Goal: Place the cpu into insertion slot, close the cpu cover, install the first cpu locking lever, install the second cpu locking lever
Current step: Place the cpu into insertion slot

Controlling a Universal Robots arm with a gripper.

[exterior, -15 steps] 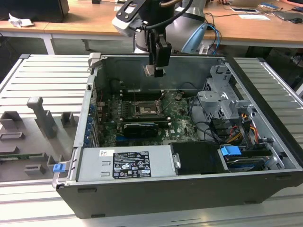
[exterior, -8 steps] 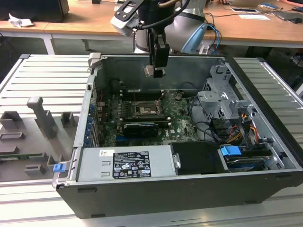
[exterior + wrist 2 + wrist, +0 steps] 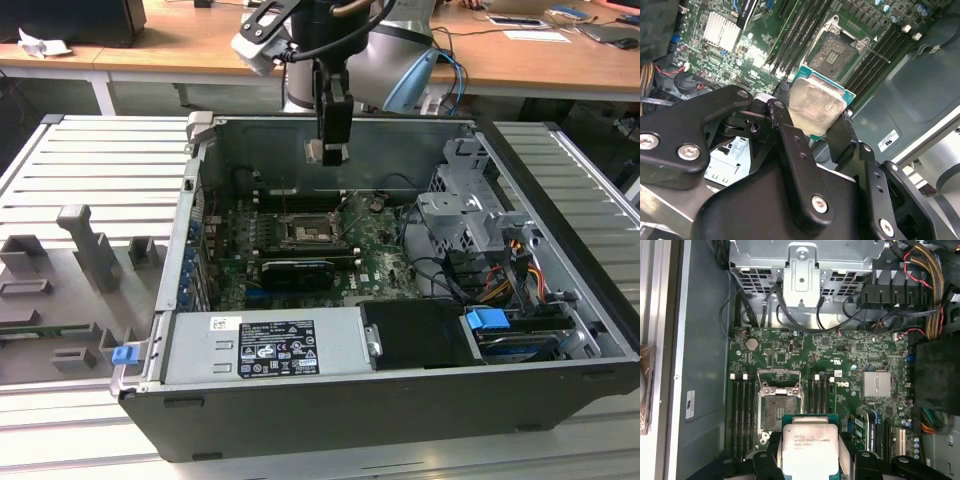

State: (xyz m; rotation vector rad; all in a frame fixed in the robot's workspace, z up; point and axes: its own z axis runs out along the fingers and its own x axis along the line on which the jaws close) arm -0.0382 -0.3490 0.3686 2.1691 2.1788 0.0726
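Pincer (image 3: 812, 131) clamped on the cpu (image 3: 816, 102), the pale plate gripped by two opposite edges between the black fingers (image 3: 784, 125). In the exterior view the pincer (image 3: 334, 152) hangs above the open computer case (image 3: 400, 420). Beneath and just beyond the held cpu (image 3: 809, 447) lies the insertion slot (image 3: 778, 409), bare, well apart from the plate. At the slot's far edge the cpu cover (image 3: 779, 376) appears swung up. Step in hand, as judged: placing the cpu. It calls for the plate squared over the slot and level before descent.
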